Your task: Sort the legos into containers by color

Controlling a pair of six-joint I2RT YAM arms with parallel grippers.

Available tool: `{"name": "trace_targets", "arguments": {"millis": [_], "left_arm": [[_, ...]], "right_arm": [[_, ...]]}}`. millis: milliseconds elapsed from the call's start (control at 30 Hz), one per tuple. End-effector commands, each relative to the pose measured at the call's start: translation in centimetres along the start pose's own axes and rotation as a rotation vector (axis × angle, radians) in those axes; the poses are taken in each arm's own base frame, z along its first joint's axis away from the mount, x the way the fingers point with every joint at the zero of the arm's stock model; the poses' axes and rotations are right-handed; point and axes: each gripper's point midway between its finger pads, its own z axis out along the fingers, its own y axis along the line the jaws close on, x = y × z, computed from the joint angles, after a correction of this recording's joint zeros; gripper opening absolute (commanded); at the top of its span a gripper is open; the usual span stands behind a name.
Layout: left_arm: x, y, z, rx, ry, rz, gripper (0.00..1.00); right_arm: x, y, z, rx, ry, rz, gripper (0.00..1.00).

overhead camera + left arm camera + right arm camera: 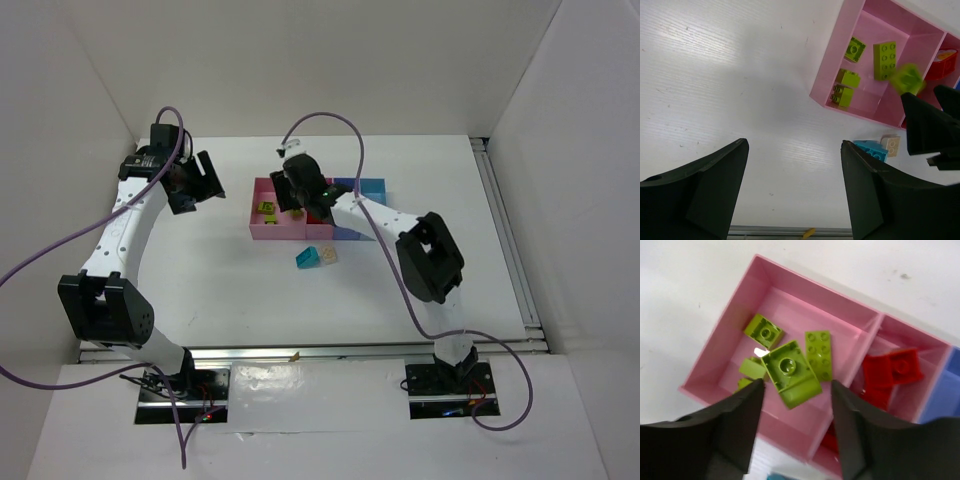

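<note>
Lime-green at the centre of the right wrist view: seeing one brick (790, 372) hanging loose between the parted fingers of the right gripper (796, 386), over the wide pink bin (720, 340). Finding more lime bricks (818, 355) lying inside that bin, and red bricks (890, 371) lying in the narrow pink bin (915, 335) to its right. Noting a cyan brick (306, 258) and a cream brick (328, 254) lying side by side on the table (200, 270), just below the bins. Finding the left gripper (794, 145) spread wide, gripping nothing, at the upper left of the top view.
</note>
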Motion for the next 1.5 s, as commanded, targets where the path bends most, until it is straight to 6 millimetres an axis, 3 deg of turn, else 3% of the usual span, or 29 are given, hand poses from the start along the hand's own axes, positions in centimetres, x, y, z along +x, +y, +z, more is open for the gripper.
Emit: {"name": "trace_targets", "arguments": {"millis": [0, 133, 233, 267, 300, 333, 400, 500, 600, 667, 867, 1200, 1333, 1367, 1400, 1467], "left_arm": [[-0.5, 0.0, -1.0, 0.002, -0.038, 0.004, 0.85], [-0.4, 0.1, -1.4, 0.002, -0.04, 0.013, 0.85], [0.3, 0.0, -0.9, -0.001, -0.019, 0.036, 0.85], [0.3, 0.0, -0.9, -0.001, -0.018, 0.036, 0.85], [0.8, -0.2, -0.4, -0.004, 0.001, 0.045, 0.85], [0.8, -0.2, -0.4, -0.004, 0.001, 0.045, 0.85], [1.1, -0.4, -0.1, -0.004, 0.013, 0.052, 0.85], [1.2, -0.8, 0.3, 0.002, 0.016, 0.061, 0.85], [1.3, -1.3, 0.5, 0.007, 0.02, 0.071, 0.85], [1.6, -1.6, 0.8, 0.009, 0.031, 0.08, 0.85], [1.7, -1.8, 0.8, 0.005, 0.029, 0.078, 0.85], [1.5, -1.7, 0.6, 0.0, 0.016, 0.078, 0.85], [1.5, -1.7, 0.6, 0.0, 0.016, 0.078, 0.85], [1.5, -1.7, 0.6, 0.0, 0.016, 0.078, 0.85], [1.5, -1.7, 0.6, 0.0, 0.016, 0.078, 0.85], [1.5, -1.7, 0.6, 0.0, 0.016, 0.078, 0.85]], "right_arm": [[-3.5, 1.5, 0.4, -0.035, -0.059, -0.005, 0.66], [-4.6, 0.2, -2.8, -0.026, -0.105, 0.01, 0.67], [-2.7, -1.2, -5.7, -0.012, -0.069, 0.039, 0.65], [-1.4, -1.7, -6.4, 0.005, -0.036, 0.062, 0.64], [2.0, -2.6, -6.8, 0.029, 0.03, 0.066, 0.62], [2.2, -2.9, -8.4, 0.029, 0.029, 0.087, 0.62], [6.5, -4.0, -10.1, 0.066, 0.121, 0.123, 0.61], [11.0, -5.0, -11.6, 0.098, 0.211, 0.164, 0.6], [12.5, -4.6, -11.8, 0.071, 0.251, 0.173, 0.6], [13.9, -4.5, -11.1, 0.071, 0.291, 0.155, 0.62], [15.6, -4.1, -8.6, 0.055, 0.331, 0.108, 0.68], [15.7, -3.8, -5.5, 0.05, 0.307, 0.067, 0.68], [15.0, -4.1, -5.0, 0.073, 0.276, 0.068, 0.58], [15.0, -4.1, -5.0, 0.073, 0.275, 0.068, 0.53], [14.8, -3.9, -5.4, 0.075, 0.273, 0.061, 0.41], [14.1, -4.3, -6.2, 0.096, 0.258, 0.071, 0.32]]}}
